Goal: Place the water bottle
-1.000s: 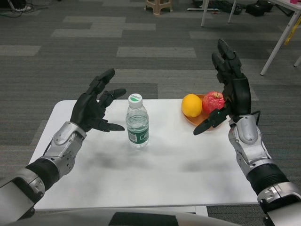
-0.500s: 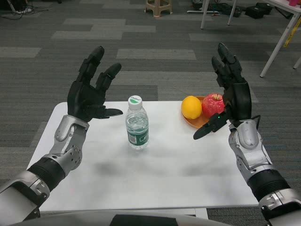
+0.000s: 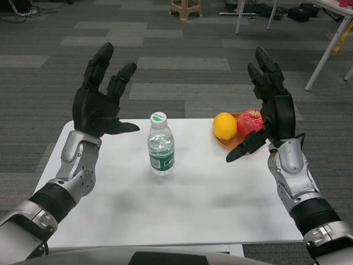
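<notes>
A clear water bottle (image 3: 160,144) with a white cap and green label stands upright on the white table (image 3: 182,204), a little left of centre. My left hand (image 3: 99,102) is raised above the table's left side, fingers spread and empty, a short way left of the bottle. My right hand (image 3: 270,107) is held up on the right side, also spread and holding nothing, just right of the fruit.
An orange plate (image 3: 230,142) at the table's back right carries a yellow orange (image 3: 224,125) and a red apple (image 3: 250,121). Grey carpet floor lies beyond, with white table legs (image 3: 325,52) at far right and a stool (image 3: 186,8) at the back.
My left hand has risen and drawn back left from the bottle, its fingers pointing more upward. The right hand and the bottle have stayed put.
</notes>
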Motion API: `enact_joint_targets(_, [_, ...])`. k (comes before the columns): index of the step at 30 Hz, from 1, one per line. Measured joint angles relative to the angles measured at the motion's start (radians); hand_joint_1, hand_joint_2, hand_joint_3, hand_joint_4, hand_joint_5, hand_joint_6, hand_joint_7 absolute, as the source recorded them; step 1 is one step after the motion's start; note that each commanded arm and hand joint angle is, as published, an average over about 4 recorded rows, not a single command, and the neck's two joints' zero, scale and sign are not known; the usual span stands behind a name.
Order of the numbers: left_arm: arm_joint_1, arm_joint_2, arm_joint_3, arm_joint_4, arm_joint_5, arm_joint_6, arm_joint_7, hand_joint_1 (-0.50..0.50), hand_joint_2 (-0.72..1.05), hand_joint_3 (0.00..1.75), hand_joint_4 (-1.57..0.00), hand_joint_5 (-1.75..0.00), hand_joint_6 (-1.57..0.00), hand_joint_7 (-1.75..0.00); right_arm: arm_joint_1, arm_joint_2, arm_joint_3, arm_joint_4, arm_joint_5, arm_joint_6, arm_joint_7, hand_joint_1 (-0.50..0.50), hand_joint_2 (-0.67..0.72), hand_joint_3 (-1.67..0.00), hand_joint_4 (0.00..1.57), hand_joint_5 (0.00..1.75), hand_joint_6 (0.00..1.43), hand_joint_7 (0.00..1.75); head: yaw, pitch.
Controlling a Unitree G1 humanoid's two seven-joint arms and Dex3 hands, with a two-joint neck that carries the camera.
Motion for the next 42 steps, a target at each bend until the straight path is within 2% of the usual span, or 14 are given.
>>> enact_joint_targets(3, [0.000,0.000,0.001,0.000,0.000,0.000,0.003,-0.50,-0.02,0.09,0.00,-0.72,0.00,-0.28,0.000,0.000,0.000,-0.001,0.000,0.000,0.000,-0.46,0.47,-0.08,0.00,0.00,0.00,0.14,-0.001,-0.001])
enact_joint_targets(8, [0.000,0.000,0.001,0.000,0.000,0.000,0.005,-0.50,-0.02,0.09,0.00,-0.72,0.00,-0.28,0.000,0.000,0.000,-0.001,0.000,0.000,0.000,-0.46,0.47,-0.12,0.00,0.00,0.00,0.14,-0.003,-0.002])
enact_joint_targets(14, [0.000,0.000,0.001,0.000,0.000,0.000,0.006,-0.50,-0.02,0.09,0.00,-0.67,0.00,-0.28,0.000,0.000,0.000,-0.001,0.000,0.000,0.000,-0.46,0.47,-0.08,0.00,0.00,0.00,0.14,-0.003,-0.002])
enact_joint_targets(18, [0.000,0.000,0.001,0.000,0.000,0.000,0.006,-0.50,-0.02,0.07,0.00,-0.69,0.00,-0.28,0.000,-0.001,0.000,-0.001,0.000,0.000,0.000,-0.46,0.47,-0.16,0.00,0.00,0.00,0.14,-0.003,-0.001])
enact_joint_targets(21, [0.000,0.000,0.001,0.000,0.000,0.000,0.006,-0.50,-0.02,0.04,0.00,-0.62,0.00,-0.28,0.000,-0.001,0.000,-0.001,0.000,0.000,0.000,-0.46,0.47,-0.12,0.00,0.00,0.00,0.14,-0.004,-0.001])
enact_joint_targets(23, [0.000,0.000,0.001,0.000,0.000,0.000,0.006,-0.50,-0.02,0.04,0.00,-0.67,0.00,-0.28,0.000,-0.001,0.000,-0.001,0.000,0.000,0.000,-0.46,0.47,-0.10,0.00,0.00,0.00,0.14,-0.005,-0.001])
enact_joint_targets(30, [0.000,0.000,0.001,0.000,0.000,0.000,0.006,-0.50,-0.02,0.09,0.00,-0.62,0.00,-0.28,0.000,-0.001,0.000,-0.001,0.000,0.000,0.000,-0.46,0.47,-0.14,0.00,0.00,0.00,0.14,-0.005,-0.001])
enact_joint_targets(35, [0.000,0.000,0.001,-0.001,0.001,0.000,0.007,-0.50,-0.02,0.04,0.00,-0.62,0.00,-0.28,0.000,-0.001,0.000,-0.002,0.000,0.000,0.000,-0.46,0.47,-0.12,0.00,0.00,0.00,0.14,-0.004,0.001])
enact_joint_targets(42, [0.000,0.000,0.002,-0.023,0.009,0.000,0.008,-0.50,-0.02,0.09,0.00,-0.62,0.00,-0.28,0.000,-0.001,0.000,-0.004,0.000,0.000,0.000,-0.46,0.47,-0.10,0.00,0.00,0.00,0.14,-0.006,0.004])
